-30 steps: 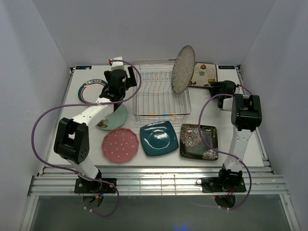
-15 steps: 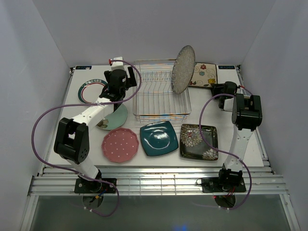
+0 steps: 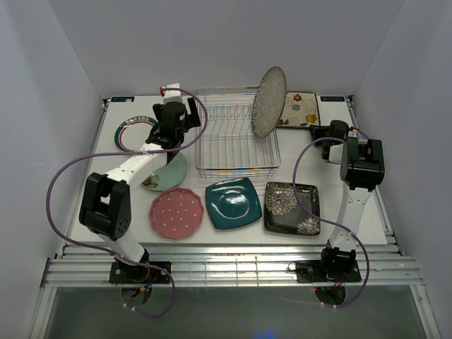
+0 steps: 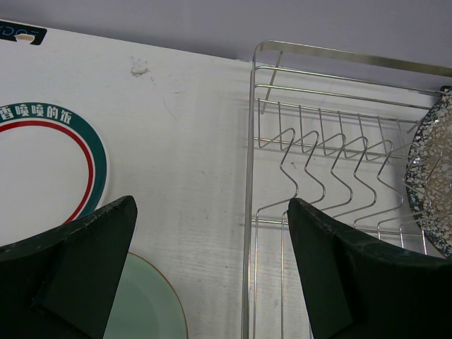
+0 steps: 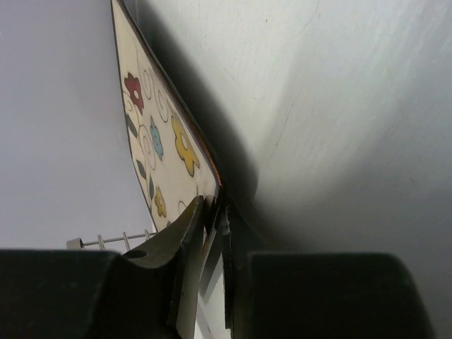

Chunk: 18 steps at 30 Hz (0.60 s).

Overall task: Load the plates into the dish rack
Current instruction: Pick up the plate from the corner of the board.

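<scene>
The silver dish rack (image 3: 236, 141) stands mid-table and holds the speckled grey plate (image 3: 269, 101) upright at its right end. My right gripper (image 3: 318, 130) is shut on the near edge of the cream floral square plate (image 3: 300, 107). In the right wrist view the jaws (image 5: 214, 206) pinch that plate's rim (image 5: 152, 134), with a dark shadow under it. My left gripper (image 3: 185, 113) is open and empty over the rack's left rim (image 4: 248, 212). The white teal-rimmed plate (image 3: 131, 133), mint plate (image 3: 171, 169), pink plate (image 3: 176, 212), teal square plate (image 3: 234, 203) and black floral plate (image 3: 292, 207) lie flat.
White walls close in the table at the back and both sides. The left arm's purple cable (image 3: 70, 169) loops over the left side of the table. The right arm's cable (image 3: 300, 176) hangs over the black floral plate.
The right arm has lowered slightly and closed its gripper on the cream plate's edge. The left arm and the other plates have not moved.
</scene>
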Available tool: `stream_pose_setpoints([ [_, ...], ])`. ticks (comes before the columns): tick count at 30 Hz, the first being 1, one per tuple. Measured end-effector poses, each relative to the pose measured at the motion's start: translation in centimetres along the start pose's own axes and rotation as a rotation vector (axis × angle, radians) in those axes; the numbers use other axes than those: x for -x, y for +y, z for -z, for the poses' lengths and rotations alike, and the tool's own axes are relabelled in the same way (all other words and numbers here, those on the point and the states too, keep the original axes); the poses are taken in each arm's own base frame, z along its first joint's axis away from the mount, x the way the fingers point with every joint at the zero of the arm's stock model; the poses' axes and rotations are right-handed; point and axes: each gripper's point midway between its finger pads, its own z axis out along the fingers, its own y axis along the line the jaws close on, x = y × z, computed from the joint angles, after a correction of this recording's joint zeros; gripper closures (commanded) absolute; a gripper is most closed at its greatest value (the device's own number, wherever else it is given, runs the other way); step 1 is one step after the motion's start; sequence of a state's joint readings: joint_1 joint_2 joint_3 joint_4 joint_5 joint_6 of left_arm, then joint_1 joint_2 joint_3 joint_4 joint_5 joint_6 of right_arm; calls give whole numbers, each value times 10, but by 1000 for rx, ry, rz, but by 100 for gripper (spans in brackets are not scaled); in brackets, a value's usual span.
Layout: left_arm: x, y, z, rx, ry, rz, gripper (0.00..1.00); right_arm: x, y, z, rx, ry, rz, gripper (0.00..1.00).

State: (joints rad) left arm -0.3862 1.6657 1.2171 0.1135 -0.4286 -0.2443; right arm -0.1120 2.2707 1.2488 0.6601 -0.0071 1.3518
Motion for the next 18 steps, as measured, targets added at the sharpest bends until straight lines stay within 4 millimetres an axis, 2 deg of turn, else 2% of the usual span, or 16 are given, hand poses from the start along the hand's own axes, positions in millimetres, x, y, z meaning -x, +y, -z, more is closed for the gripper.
stream_pose_setpoints([
  [10, 0, 0, 0, 0, 0, 0, 2, 7, -3, 3, 1, 20, -42, 92],
  [18, 0, 0, 0, 0, 0, 0, 2, 19, -9, 14, 5, 38, -108, 92],
])
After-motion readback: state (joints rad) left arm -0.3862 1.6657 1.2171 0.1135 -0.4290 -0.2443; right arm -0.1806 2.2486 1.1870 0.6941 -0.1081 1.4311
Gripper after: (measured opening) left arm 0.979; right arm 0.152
